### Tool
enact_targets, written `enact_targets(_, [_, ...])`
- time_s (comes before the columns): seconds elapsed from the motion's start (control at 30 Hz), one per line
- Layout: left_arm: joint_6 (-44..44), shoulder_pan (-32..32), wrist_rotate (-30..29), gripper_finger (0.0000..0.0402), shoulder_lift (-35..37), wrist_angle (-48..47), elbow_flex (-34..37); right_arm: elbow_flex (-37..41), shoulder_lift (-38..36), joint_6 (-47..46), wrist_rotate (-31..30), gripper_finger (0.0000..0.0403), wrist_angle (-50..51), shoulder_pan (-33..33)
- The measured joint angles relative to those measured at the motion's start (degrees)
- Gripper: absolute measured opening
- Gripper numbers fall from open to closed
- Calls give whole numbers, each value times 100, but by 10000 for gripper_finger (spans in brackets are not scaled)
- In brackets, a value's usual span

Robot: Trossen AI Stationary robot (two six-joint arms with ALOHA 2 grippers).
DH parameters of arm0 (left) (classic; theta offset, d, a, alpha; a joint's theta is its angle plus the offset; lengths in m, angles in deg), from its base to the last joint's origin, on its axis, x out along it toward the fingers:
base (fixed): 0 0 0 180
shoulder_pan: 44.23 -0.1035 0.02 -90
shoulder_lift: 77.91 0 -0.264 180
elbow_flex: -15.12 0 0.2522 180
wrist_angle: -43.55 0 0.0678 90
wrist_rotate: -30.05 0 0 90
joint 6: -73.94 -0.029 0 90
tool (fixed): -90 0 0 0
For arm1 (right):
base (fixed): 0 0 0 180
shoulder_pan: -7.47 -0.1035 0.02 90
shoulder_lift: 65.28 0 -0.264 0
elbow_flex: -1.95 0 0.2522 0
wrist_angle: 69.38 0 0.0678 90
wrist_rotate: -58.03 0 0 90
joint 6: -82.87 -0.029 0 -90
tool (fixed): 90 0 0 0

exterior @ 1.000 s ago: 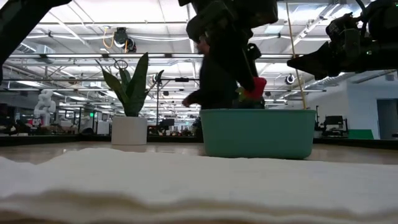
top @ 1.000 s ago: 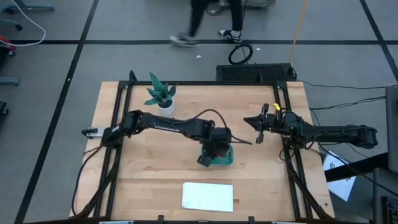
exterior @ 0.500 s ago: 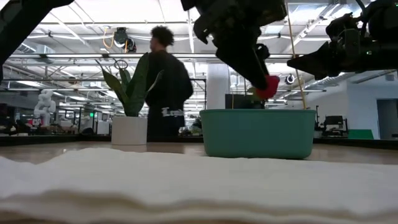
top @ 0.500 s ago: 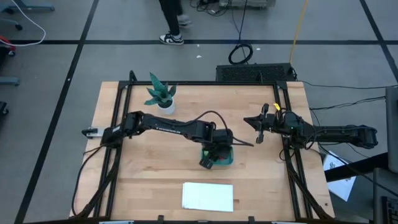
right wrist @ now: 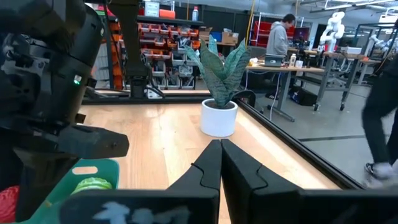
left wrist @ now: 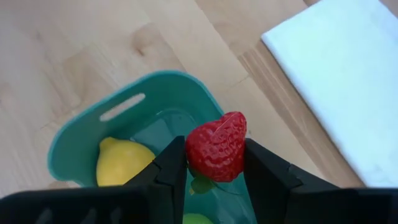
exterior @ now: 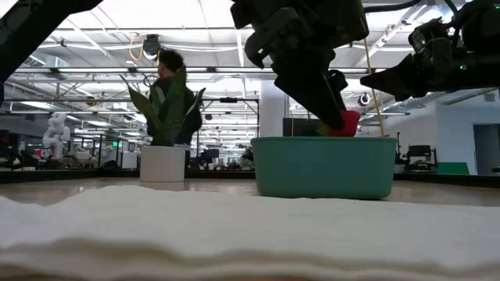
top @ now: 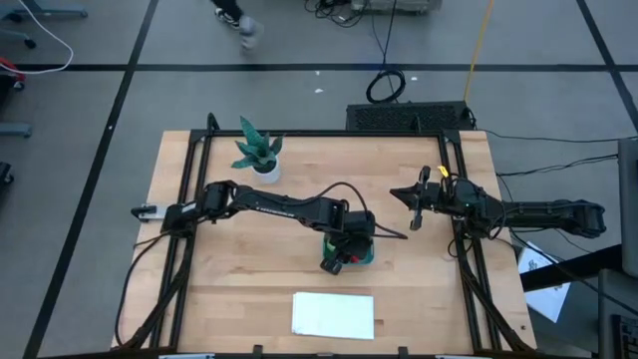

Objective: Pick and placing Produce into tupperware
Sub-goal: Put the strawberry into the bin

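My left gripper (left wrist: 214,163) is shut on the red strawberry (left wrist: 217,145) just above the teal tupperware (left wrist: 74,130), which stands on the table (top: 239,269). The strawberry also shows in the low view (exterior: 344,123) at the container's rim (exterior: 322,141). The yellow lemon (left wrist: 123,162) and the green piece (left wrist: 198,218) lie inside the container. My right gripper (right wrist: 220,151) is shut and empty, held above the table's right side (top: 415,204). My left gripper pinches the strawberry's two sides (left wrist: 194,149) between its two fingers. The fingers (exterior: 316,90) slant down from above. The strawberry hangs clear, just over the container's open top.
A potted green plant (top: 258,153) stands at the far left of the table. A flat white rectangle (top: 333,314) lies near the front edge. A person (exterior: 164,86) walks in the room behind the table.
My left gripper has gone down and a little toward the table's near edge with the strawberry, from above the container to just over its rim. The person behind the table has walked off to the left.
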Motion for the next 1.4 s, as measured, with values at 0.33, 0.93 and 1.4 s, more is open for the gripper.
enact_targets(0.33, [456, -132, 26, 121, 2, 24, 60, 0, 0, -17, 0, 0, -2, 0])
enact_targets(0.93, [411, -258, 122, 121, 2, 226, 60, 0, 0, -2, 0, 0, -2, 0])
enact_targets(1.4, [968, -258, 122, 122, 2, 56, 60, 0, 0, -63, 2, 0, -2, 0])
